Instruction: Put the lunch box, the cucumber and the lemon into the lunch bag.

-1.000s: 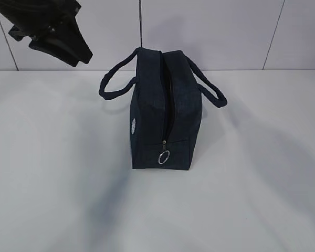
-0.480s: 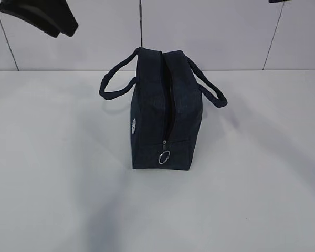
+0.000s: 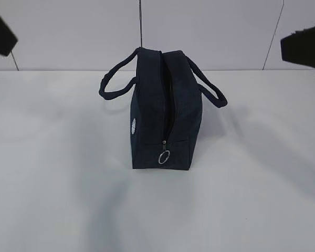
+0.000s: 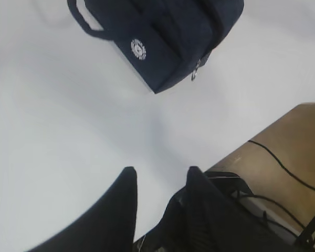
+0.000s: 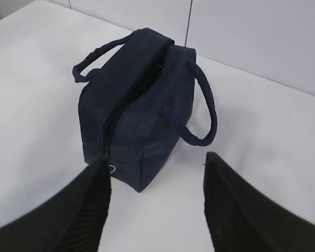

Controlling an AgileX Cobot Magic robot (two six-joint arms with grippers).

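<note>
The boxy dark navy fabric lunch bag is seen standing upright near the middle of the white counter, its two loop handles splayed to either side and its top zipper parted along most of the length, with the silver ring pull hanging at the near end. No lunch box, cucumber or lemon can be made out anywhere on the counter; whether they already lie inside the bag cannot be told, since the opening shows only darkness. The task is judged to be either finished or not shown as begun.

The left claw is held high with its fingers apart and nothing between them. The right claw is likewise spread wide and empty, high to the right of the bag.

The counter is plain, matte and unmarked. Behind it a wall of large pale panels is seen; beyond the counter's edge, a wooden surface with black cables is visible.
</note>
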